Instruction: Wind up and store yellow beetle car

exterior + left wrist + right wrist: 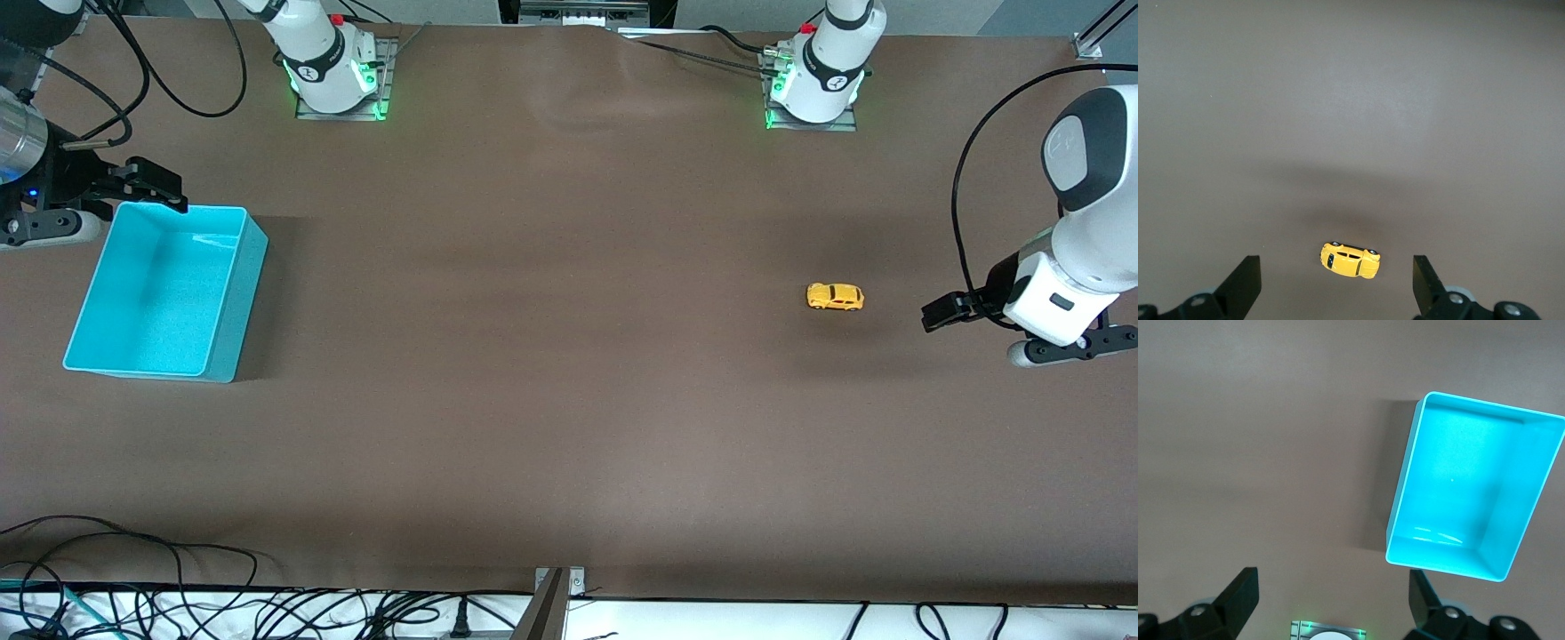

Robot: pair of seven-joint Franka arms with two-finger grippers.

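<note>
The yellow beetle car (835,296) stands on its wheels on the brown table toward the left arm's end. In the left wrist view the car (1350,260) lies between and a little ahead of the spread fingers. My left gripper (944,313) is open and empty, up in the air just beside the car toward the table's end; it also shows in its own wrist view (1337,288). The cyan bin (169,289) stands empty at the right arm's end and shows in the right wrist view (1475,510). My right gripper (153,187) is open and empty, over the bin's rim nearest the bases.
The two arm bases (336,71) (816,84) stand along the table's edge farthest from the front camera. Cables (133,587) lie along the nearest edge. Bare brown table (551,311) spans between the bin and the car.
</note>
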